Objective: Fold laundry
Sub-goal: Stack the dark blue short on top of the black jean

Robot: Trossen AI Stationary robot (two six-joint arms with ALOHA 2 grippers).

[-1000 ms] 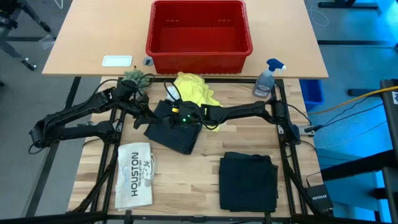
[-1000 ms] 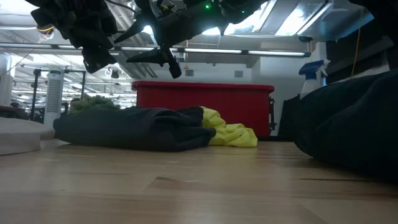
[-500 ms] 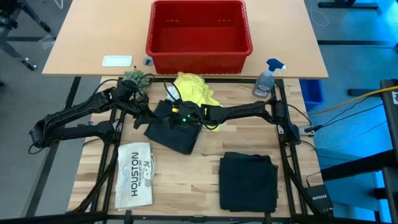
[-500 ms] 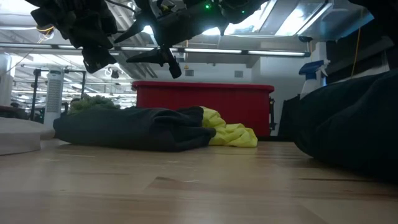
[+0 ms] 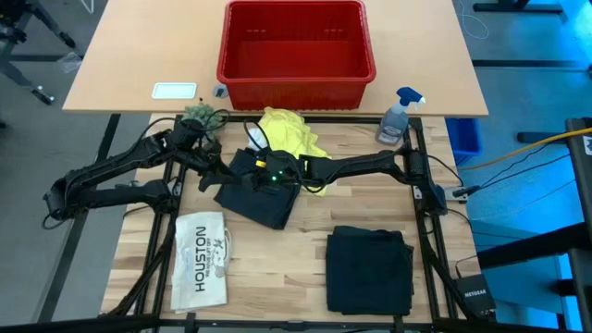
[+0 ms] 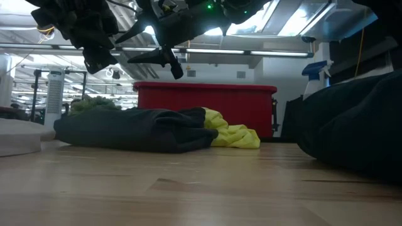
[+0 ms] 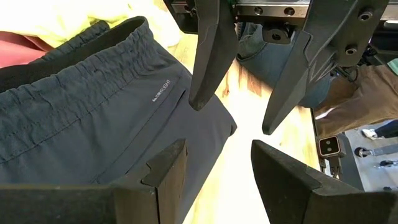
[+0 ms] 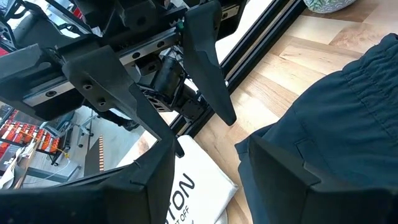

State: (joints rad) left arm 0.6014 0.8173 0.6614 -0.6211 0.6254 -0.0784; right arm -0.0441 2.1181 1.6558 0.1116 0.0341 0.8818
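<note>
- Two grippers face each other, raised above dark trousers [image 5: 262, 196]: left gripper [image 5: 220, 174], right gripper [image 5: 248, 176], both spread, holding nothing.
- Yellow T-shirt [image 5: 289, 132] beyond right gripper.

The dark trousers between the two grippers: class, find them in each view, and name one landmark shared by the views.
High view: dark trousers at table centre.
Low view: low dark heap, left of middle.
Left wrist view: elastic waistband, filling the left.
Right wrist view: right side.
Shared landmark: red basket, high and low views only.
</note>
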